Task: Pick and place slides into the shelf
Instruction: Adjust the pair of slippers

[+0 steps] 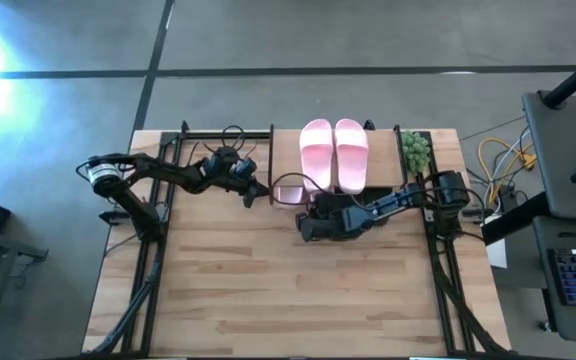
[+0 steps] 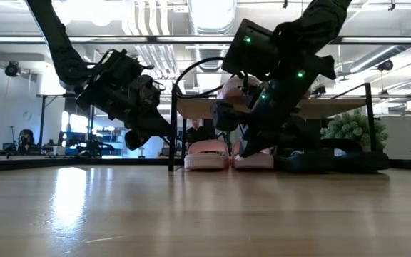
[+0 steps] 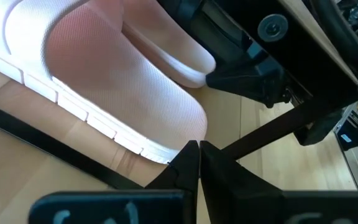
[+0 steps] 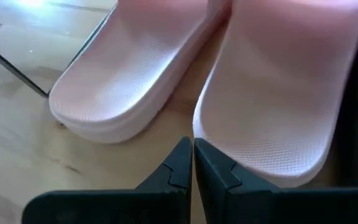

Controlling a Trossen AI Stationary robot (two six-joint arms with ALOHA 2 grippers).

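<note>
While both arms crowd the shelf (image 1: pixel 286 150):
Left gripper (image 3: pixel 197 151): clenched, empty.
Right gripper (image 4: pixel 193 149): clenched (empty), 6 o'clock of shelf.
Slides (image 4: pixel 135 68): likely light, soft foam; pinch strap.

In the high view we see two slides (image 1: pixel 334 153) side by side on the shelf (image 1: pixel 286 152) at upper centre. In the low view we see another pair (image 2: pixel 228 155) under it, touching, between its legs. A plant (image 1: pixel 414 150) sits right of the shelf.
</note>
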